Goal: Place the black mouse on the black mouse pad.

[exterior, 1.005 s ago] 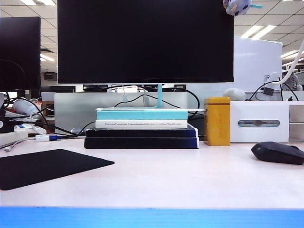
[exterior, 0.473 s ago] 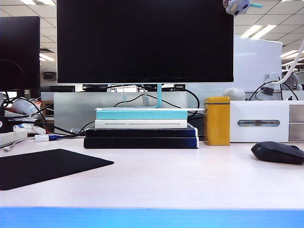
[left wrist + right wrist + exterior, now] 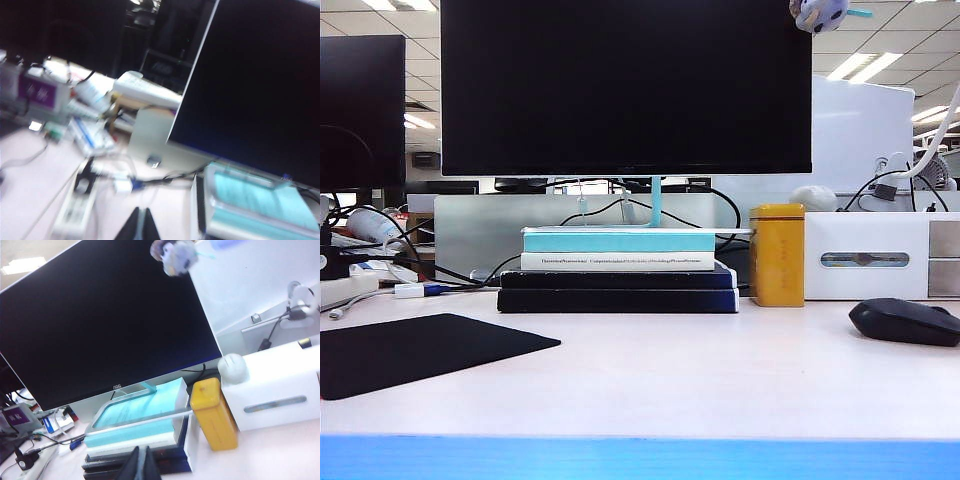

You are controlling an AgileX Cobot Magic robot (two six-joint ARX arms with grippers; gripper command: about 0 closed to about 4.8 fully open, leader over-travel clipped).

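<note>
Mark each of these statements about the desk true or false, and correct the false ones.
1. The black mouse lies on the black mouse pad. False: it sits on the bare desk at the far right; the pad is at the far left.
2. The yellow tin stands upright between the book stack and the white box. True.
3. The monitor screen is lit. False: it is dark.
4. Neither arm shows in the exterior view. True.
5. The right tool holds the mouse. False: its jaws are shut on nothing, facing the books.
6. The left tool is shut and empty. True.
</note>
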